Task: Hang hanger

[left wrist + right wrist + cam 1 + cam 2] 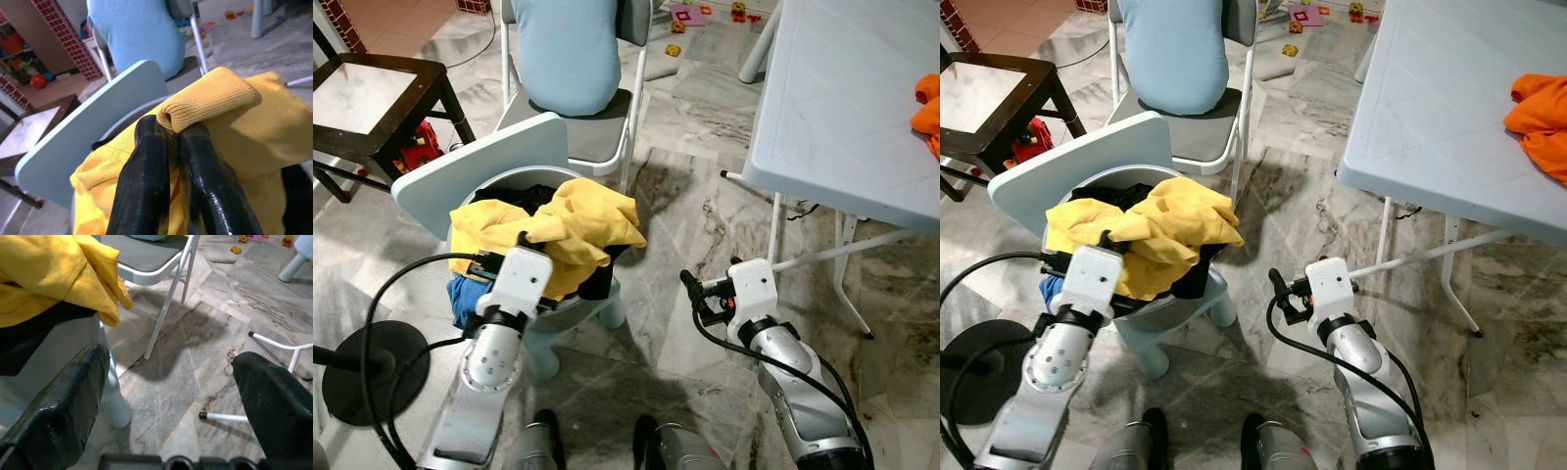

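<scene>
The left gripper (171, 161) is pinched shut on a ribbed fold of the yellow garment (573, 223), which lies heaped just ahead of its fingers on top of the grey basket (509, 181). Dark clothes (524, 196) lie under the yellow cloth, and a bit of blue fabric (462, 294) hangs out below the wrist. A pale blue chair back (475, 162) rises just beyond the basket, and farther off stands a folding chair (597, 132) with a light blue cushion resting on it.

No hanger is visible anywhere; if one is buried in the pile, I cannot tell. The garment looks soft, light and limp, so it will likely sag and drag neighbours along; the thick cuff or hem already pinched seems the firmest hold.

To the right, the right gripper (171, 396) hangs spread wide, holding nothing, over bare marble floor (675, 215). Beyond it stands a pale table (1430, 108) carrying an orange cloth (1540, 108).
</scene>
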Motion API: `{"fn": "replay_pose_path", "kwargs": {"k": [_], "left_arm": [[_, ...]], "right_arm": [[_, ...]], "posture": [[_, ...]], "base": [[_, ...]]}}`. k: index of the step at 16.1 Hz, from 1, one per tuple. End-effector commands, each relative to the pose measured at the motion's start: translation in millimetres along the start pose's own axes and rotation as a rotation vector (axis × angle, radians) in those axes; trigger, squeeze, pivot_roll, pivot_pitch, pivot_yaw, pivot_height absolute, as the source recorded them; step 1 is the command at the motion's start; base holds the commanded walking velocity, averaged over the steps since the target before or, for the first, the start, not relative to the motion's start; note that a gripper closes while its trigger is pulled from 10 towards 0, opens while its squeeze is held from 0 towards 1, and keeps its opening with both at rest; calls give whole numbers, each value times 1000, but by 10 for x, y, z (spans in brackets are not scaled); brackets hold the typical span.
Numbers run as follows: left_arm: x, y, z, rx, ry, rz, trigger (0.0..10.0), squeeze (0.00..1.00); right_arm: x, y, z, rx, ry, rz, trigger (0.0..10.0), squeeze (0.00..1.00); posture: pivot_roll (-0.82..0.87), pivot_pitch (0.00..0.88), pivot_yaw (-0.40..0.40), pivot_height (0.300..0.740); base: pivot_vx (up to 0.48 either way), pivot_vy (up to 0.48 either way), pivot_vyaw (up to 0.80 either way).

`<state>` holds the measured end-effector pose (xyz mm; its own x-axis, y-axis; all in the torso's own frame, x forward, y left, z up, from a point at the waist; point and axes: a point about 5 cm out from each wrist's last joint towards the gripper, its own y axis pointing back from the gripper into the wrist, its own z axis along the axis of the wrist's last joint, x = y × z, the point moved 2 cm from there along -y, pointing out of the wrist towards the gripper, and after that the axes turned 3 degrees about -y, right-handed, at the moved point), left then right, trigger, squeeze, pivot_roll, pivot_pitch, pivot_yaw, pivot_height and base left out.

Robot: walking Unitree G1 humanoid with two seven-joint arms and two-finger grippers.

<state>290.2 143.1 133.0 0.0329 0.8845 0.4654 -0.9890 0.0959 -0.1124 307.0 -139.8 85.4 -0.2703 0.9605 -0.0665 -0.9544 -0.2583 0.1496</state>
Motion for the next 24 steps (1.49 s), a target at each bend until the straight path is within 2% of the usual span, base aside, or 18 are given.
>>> {"fn": "replay_pose_path", "kwargs": {"k": [1,2,3,4,5,7,8,9,10,11,13,14,15,19,20,22,23,24], "left_arm": [[-82,38,20,-8,14,-39,0,0],[-119,51,0,5,32,-59,0,0],[-254,101,-125,76,1,-150,0,0],[-313,149,-245,146,13,-180,0,0],[-352,206,-387,235,33,-198,0,0],[-349,279,-503,304,26,-204,0,0],[-316,279,-516,312,4,-189,4275,0],[-260,269,-529,320,-22,-160,10000,0],[-205,250,-523,313,-42,-131,10000,0],[-117,223,-500,295,-62,-84,10000,1000],[-59,197,-468,275,-114,-67,10000,1000],[-59,175,-444,251,-166,-81,10000,1000],[-84,156,-403,217,-216,-105,10000,0],[-148,144,-305,157,-278,-141,10000,0],[-147,127,-222,122,-299,-143,10000,0],[-145,115,-162,103,-301,-147,10000,0],[-160,123,-209,126,-281,-162,10000,0],[-213,156,-350,187,-221,-204,1765,0]], "right_arm": [[0,20,-42,15,-3,2,10000,0],[0,19,-39,14,-3,2,10000,0],[-3,17,-36,13,-3,1,10000,0],[-8,18,-36,13,-3,0,10000,0],[-11,18,-37,14,-2,0,10000,0],[-17,19,-37,14,-1,1,10000,0],[-18,18,-37,15,0,1,10000,0],[-18,16,-35,15,0,2,10000,0],[-16,14,-34,14,0,3,10000,0],[-12,12,-32,14,0,4,10000,0],[-12,16,-35,15,0,4,10000,0],[-12,19,-38,16,0,4,10000,0],[-11,20,-38,16,0,3,10000,0],[-7,23,-37,15,-1,1,10000,0],[-7,26,-40,16,-2,1,10000,0],[-4,28,-43,17,-3,1,10000,0],[4,26,-46,17,-4,3,10000,0],[17,15,-40,15,-7,4,10000,0]], "posture": [[0,262,-79,740],[0,262,-79,740],[-1,262,-78,740],[-1,262,-78,740],[0,261,-78,740],[0,261,-83,740],[0,261,-83,740],[2,262,-83,740],[2,262,-83,740],[2,262,-83,740],[1,263,-84,740],[0,263,-82,740],[0,263,-81,740],[-1,264,-79,740],[0,266,-78,740],[6,270,-77,740],[6,270,-76,740],[3,271,-76,740]], "base": [[0,0,0],[0,0,0],[0,0,0],[0,0,0],[0,0,0],[0,0,0],[0,0,0],[0,0,0],[0,0,0],[0,0,0],[0,0,0],[0,0,0],[0,0,0],[0,0,0],[0,0,0],[0,0,0],[0,0,0],[0,0,0]]}}
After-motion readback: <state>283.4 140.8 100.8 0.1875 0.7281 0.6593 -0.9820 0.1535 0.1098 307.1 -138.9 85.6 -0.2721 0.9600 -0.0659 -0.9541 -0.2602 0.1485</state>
